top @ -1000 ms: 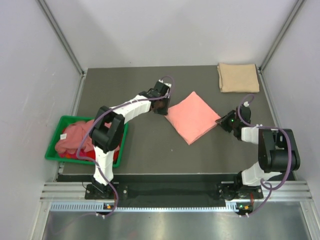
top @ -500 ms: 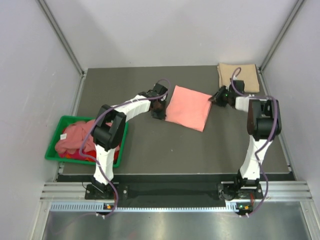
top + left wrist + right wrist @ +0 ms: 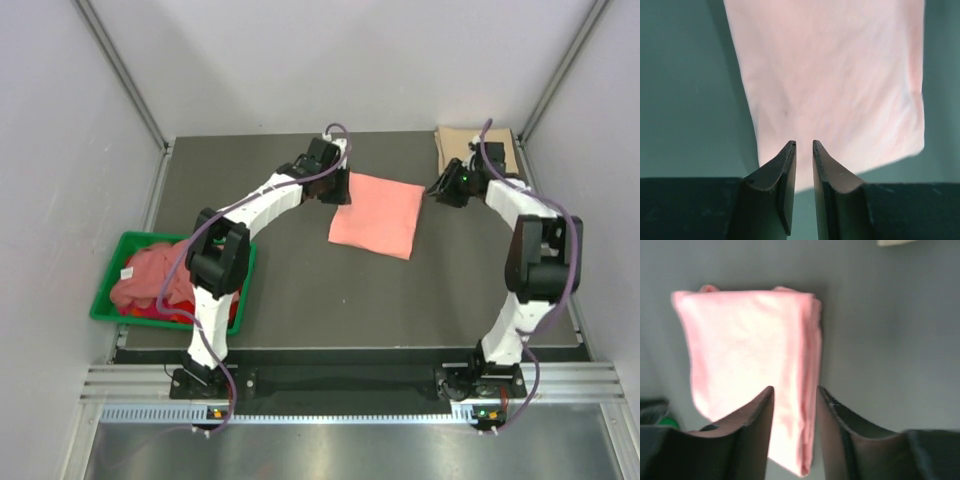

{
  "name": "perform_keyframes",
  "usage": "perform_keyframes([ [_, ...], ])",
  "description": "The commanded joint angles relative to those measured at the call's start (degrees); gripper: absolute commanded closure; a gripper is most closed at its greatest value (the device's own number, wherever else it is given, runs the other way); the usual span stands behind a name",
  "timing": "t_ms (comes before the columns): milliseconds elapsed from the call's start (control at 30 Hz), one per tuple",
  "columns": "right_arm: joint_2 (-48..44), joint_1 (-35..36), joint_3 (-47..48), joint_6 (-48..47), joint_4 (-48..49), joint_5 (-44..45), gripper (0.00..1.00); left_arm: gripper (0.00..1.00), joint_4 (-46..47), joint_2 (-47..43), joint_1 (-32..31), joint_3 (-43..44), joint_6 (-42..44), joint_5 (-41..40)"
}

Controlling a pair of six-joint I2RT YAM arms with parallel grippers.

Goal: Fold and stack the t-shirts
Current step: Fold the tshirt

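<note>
A folded salmon-pink t-shirt (image 3: 375,218) lies flat at the table's middle. My left gripper (image 3: 335,192) hovers at its back left corner. In the left wrist view the jaws (image 3: 804,145) stand a narrow gap apart with nothing between them, the shirt (image 3: 835,75) spread below. My right gripper (image 3: 437,190) is at the shirt's back right corner, open. Its fingers (image 3: 794,389) hover beside the shirt's folded edge (image 3: 810,405) without pinching it. A folded tan-beige t-shirt (image 3: 455,146) lies at the back right corner, partly hidden by the right arm.
A green bin (image 3: 104,290) at the left edge holds crumpled pink and red t-shirts (image 3: 150,275). Grey walls and metal posts close in the table on three sides. The tan shirt's edge (image 3: 895,242) shows at the top of the right wrist view.
The pink shirt has slid toward the back and turned square to the table. The right arm swung from near right to the back, and its jaws opened. The left gripper moved back and narrowed.
</note>
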Motion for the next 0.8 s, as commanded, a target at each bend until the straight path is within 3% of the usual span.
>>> perform_keyframes([
  [0,-8.63,1.53,-5.45,-0.42,0.34,-1.14,0.63,0.76,8.92,3.14,1.43,3.59,3.09,0.83],
  [33,-9.42,2.93,-7.05,0.72,2.38,-4.03,0.71,0.75,11.12,4.19,2.04,3.68,2.75,3.09],
  [133,-11.19,5.84,-12.68,2.22,9.41,-7.9,0.83,0.76,17.28,7.61,2.92,5.26,1.17,5.4],
  [200,-11.01,6.98,-16.36,2.92,14.32,-9.23,0.85,0.76,19.31,9.64,2.92,7.71,0.29,6.28],
  [467,-5.22,7.25,-23.06,1.44,20.41,-8.63,0.86,0.78,25.64,20.27,3.18,14.21,-2.88,6.8],
  [600,-4.77,6.55,-24.91,0.64,21.21,-7.48,0.86,0.78,23.71,25.73,3.89,22.9,-3.94,9.95],
  [767,-9.41,6.55,-22.81,0.38,19.63,-8.98,0.8,0.76,19.24,21.36,3.89,22.94,-3.07,11.56],
])
